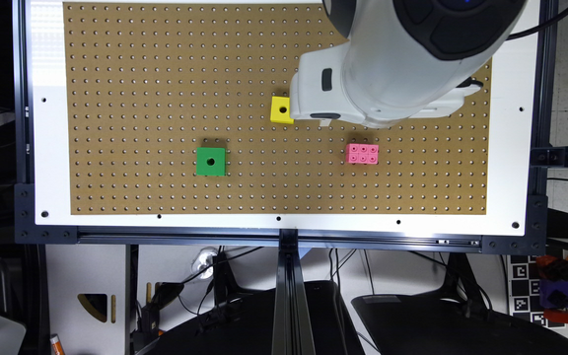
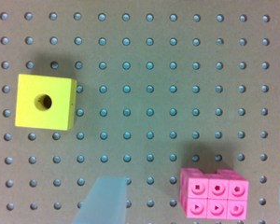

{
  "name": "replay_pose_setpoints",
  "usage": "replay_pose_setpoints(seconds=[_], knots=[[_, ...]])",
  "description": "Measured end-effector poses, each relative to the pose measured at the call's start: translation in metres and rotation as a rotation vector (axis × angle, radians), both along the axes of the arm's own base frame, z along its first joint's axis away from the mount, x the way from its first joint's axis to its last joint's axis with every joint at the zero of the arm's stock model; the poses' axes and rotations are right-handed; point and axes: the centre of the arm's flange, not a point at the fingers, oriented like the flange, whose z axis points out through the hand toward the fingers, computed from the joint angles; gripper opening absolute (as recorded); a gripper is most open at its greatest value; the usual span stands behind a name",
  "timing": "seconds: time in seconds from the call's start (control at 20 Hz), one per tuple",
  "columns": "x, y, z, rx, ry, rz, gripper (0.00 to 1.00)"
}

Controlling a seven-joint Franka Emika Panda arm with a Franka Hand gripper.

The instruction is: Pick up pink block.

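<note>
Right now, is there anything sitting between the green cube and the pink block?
No. In the exterior view, just bare pegboard with its holes lies between the green cube and the pink block.

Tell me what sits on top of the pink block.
Nothing rests on the pink block: its six studs lie bare, and the gripper's fingertips flank it without touching. Its underside, against the pegboard, is hidden.

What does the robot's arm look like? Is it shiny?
The arm is smooth, rounded and white, with a slight gloss. It has big black rounded caps at its joint and a small dark oval slot on the white part near the wrist. A thin black cable curves away behind it. In the wrist view, one finger looks pale, translucent blue-grey and flat.
</note>
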Motion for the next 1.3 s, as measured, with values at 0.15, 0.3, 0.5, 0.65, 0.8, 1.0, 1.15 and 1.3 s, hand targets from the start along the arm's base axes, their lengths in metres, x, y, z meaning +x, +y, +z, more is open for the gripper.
replay_pose_setpoints(seconds=[0.15, 0.3, 0.5, 0.65, 0.8, 1.0, 1.15, 1.3], knots=[[0.005, 0.014, 0.001, 0.01, -0.005, 0.0, 1.0], [0.014, 0.031, -0.001, 0.019, -0.008, -0.001, 1.0], [0.023, 0.039, -0.007, 0.022, -0.005, -0.003, 1.0], [0.024, 0.039, -0.027, 0.021, 0.019, -0.001, 1.0], [0.029, 0.04, -0.059, 0.023, 0.028, 0.0, 1.0], [0.032, 0.04, -0.077, 0.022, 0.043, 0.002, 1.0], [0.033, 0.039, -0.102, 0.028, 0.049, 0.003, 1.0], [0.034, 0.041, -0.109, 0.032, 0.044, 0.004, 1.0]])
